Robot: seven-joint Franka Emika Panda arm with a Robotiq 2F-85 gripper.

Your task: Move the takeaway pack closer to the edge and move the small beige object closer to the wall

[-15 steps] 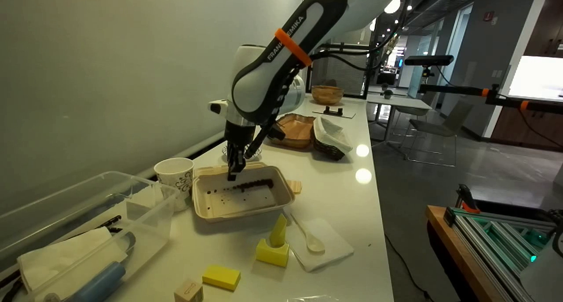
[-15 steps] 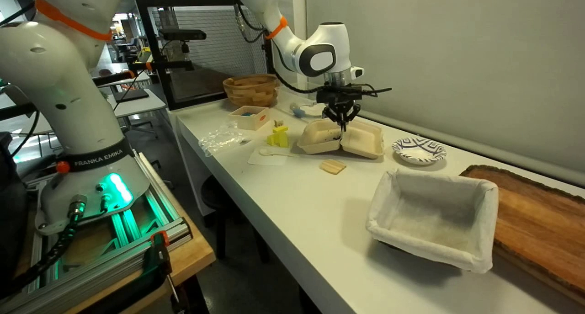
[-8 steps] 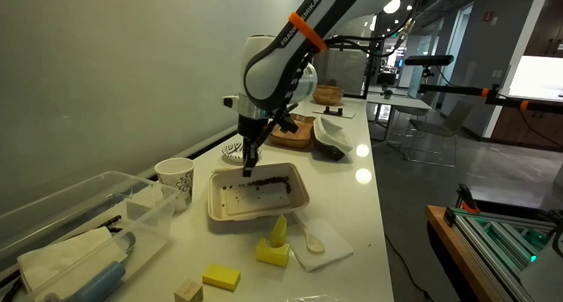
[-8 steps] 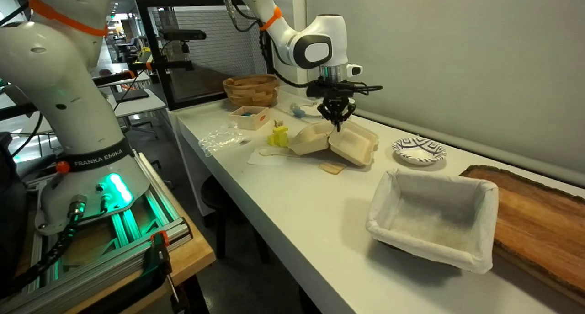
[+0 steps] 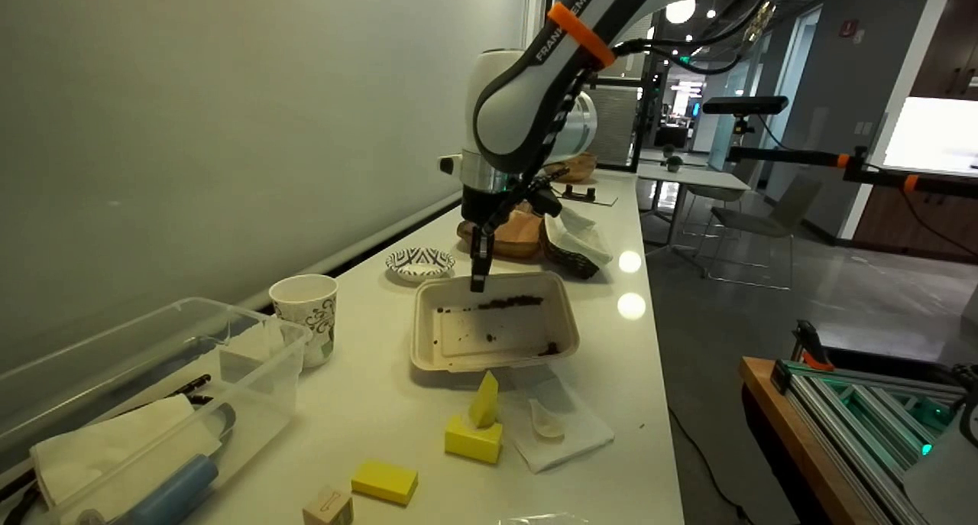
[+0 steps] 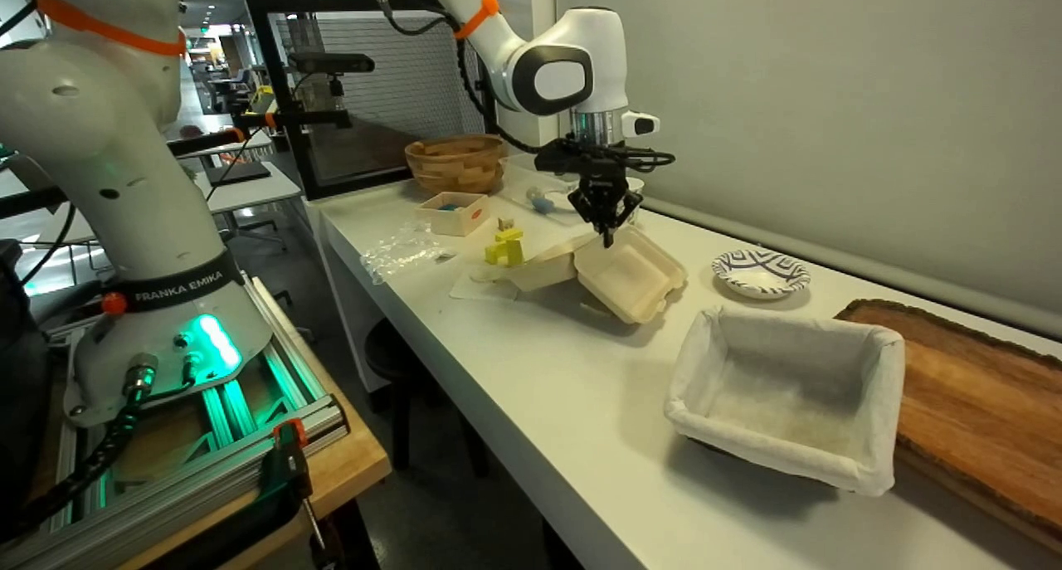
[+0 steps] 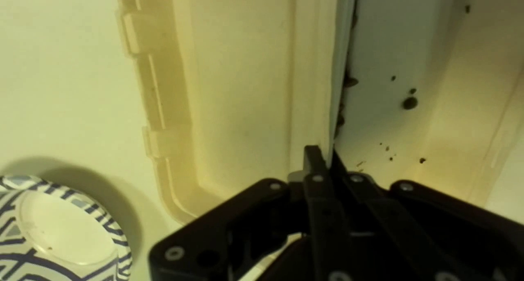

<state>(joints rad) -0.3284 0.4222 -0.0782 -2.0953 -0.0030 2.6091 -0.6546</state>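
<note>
The takeaway pack (image 5: 470,334) is an open cream-beige clamshell with dark bits inside; its lid half (image 6: 630,275) tilts in an exterior view. My gripper (image 7: 326,156) is shut on the upright fold between its halves in the wrist view. In both exterior views the gripper (image 5: 478,284) (image 6: 608,238) points down at that fold. Shadow below suggests the pack is slightly off the counter. The small beige object is hidden, or nearly so, behind or under the pack. The counter edge (image 5: 666,403) is right of the pack; the grey wall (image 5: 229,128) is left.
A patterned bowl (image 5: 420,269) and paper cup (image 5: 306,315) stand near the wall. Yellow blocks (image 5: 474,439) and a napkin (image 5: 573,433) with a spoon (image 5: 546,426) lie beside the pack. A clear bin (image 5: 267,403), lined basket (image 6: 780,404) and wooden board (image 6: 979,412) are also there.
My gripper has moved away from the wall toward the counter edge, carrying the pack. The pack has turned a little and now covers the small slatted beige piece seen earlier and most of the spoon's handle.
</note>
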